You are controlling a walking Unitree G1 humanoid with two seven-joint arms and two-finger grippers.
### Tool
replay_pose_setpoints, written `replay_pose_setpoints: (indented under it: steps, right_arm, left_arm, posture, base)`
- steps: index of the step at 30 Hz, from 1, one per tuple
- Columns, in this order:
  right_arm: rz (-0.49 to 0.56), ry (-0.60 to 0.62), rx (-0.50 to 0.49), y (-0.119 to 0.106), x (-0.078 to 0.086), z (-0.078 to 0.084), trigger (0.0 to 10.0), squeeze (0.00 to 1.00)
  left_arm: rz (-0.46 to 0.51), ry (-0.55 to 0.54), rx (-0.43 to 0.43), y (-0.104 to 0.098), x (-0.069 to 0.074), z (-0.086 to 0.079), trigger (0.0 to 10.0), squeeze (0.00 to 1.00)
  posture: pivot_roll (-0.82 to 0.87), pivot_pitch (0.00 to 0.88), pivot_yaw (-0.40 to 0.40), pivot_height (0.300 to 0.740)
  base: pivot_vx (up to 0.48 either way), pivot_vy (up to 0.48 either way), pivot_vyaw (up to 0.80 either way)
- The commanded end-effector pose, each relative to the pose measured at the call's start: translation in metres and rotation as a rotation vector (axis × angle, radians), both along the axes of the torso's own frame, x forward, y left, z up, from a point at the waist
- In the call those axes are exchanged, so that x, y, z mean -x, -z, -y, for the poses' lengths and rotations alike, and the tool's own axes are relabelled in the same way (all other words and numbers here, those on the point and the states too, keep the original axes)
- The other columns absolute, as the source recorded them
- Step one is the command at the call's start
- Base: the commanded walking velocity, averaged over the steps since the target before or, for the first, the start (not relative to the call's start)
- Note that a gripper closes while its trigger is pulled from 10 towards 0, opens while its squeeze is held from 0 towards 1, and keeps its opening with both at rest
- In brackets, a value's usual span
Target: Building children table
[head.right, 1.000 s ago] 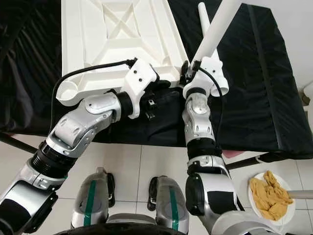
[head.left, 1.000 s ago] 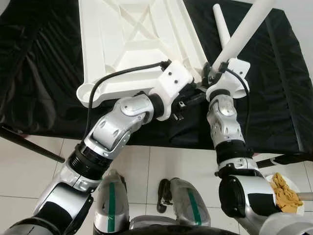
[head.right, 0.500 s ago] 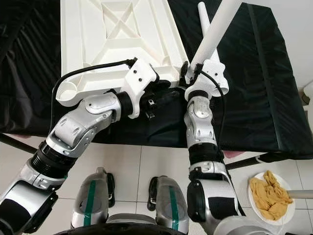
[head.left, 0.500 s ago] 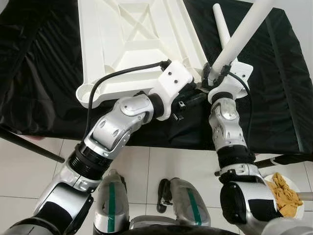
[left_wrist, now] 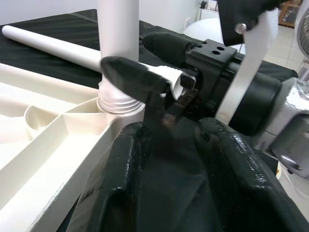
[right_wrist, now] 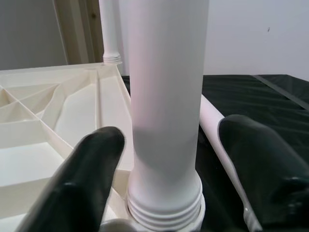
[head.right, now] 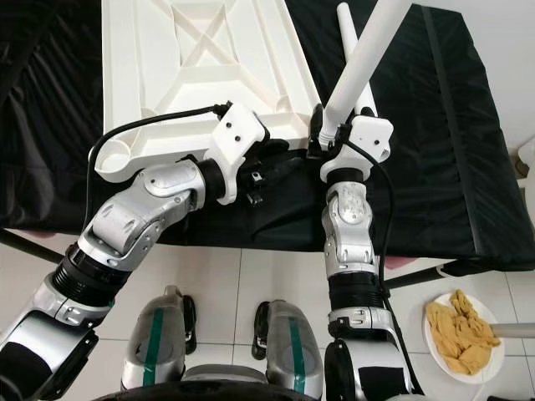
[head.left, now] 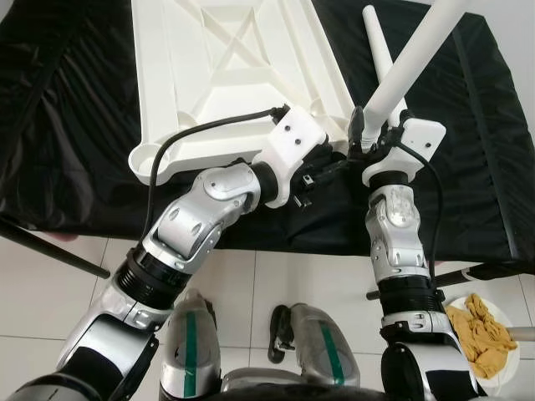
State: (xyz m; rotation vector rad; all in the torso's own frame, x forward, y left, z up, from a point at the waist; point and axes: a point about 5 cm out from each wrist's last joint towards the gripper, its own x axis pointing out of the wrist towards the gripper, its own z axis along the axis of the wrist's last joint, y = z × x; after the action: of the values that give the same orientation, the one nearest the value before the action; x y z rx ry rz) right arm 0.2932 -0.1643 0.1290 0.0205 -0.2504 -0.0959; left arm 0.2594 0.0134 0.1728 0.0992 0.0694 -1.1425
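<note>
Black cloth (head.left: 75,117) covers the work surface, which stands on a pale tiled floor (head.left: 50,309). On the cloth lies the white plastic tabletop (head.left: 226,75), turned underside up so its ribs and diagonal braces show, with a round socket at its near left corner.

At the near right corner a white leg (head.left: 410,63) stands in its socket, threaded end down and leaning away toward the upper right. In the left wrist view the threads sit at the mouth of the socket. A second white leg (head.left: 378,46) lies flat on the cloth just beyond, passing behind the standing one.

The right gripper (head.right: 324,134) is at the base of the standing leg. Its two black fingers (right_wrist: 84,174) sit on either side of the tube with a visible gap on each side — spread and not pressing it. The left gripper (head.left: 322,171) reaches in from the left, low over the cloth just beside the tabletop's near right corner; its fingers (left_wrist: 120,179) are parted with only black cloth between them, holding nothing.

On the floor to the right sits a white plate (head.left: 493,322) — a crumpled yellow cloth (head.left: 478,334) is heaped on it.
</note>
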Motion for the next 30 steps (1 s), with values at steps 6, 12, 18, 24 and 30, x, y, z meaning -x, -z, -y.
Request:
replay_pose_setpoints:
  steps: [6,12,18,24,30]
  right_arm:
    - [-0.013,0.012,0.022,0.001,0.017,0.007,0.0,0.00]
    - [-0.028,-0.012,0.036,0.002,0.025,0.008,4.4,0.00]
    - [-0.067,-0.068,0.018,0.005,0.027,0.005,10.0,0.00]
    - [-0.105,-0.145,-0.010,0.008,0.026,-0.003,10.0,0.00]
    - [-0.111,-0.159,-0.009,0.008,0.027,-0.004,10.0,0.00]
  left_arm:
    - [0.001,0.038,-0.010,-0.001,0.003,0.000,10.0,0.00]
    - [-0.003,0.040,-0.010,-0.001,0.003,0.000,10.0,0.00]
    - [-0.006,0.042,-0.011,-0.002,0.003,0.000,10.0,0.00]
    - [-0.011,0.039,-0.010,-0.002,0.003,0.000,10.0,0.00]
    - [-0.014,0.034,-0.010,-0.002,0.003,-0.001,10.0,0.00]
  posture:
    - [0.03,0.040,-0.068,0.740]
    - [0.02,0.043,-0.065,0.740]
    - [0.02,0.047,-0.061,0.740]
    - [0.03,0.053,-0.065,0.740]
    - [0.03,0.055,-0.067,0.740]
  base:
    - [0.000,0.000,0.00]
    - [0.000,0.000,0.00]
    - [0.000,0.000,0.00]
    - [0.000,0.000,0.00]
    - [0.000,0.000,0.00]
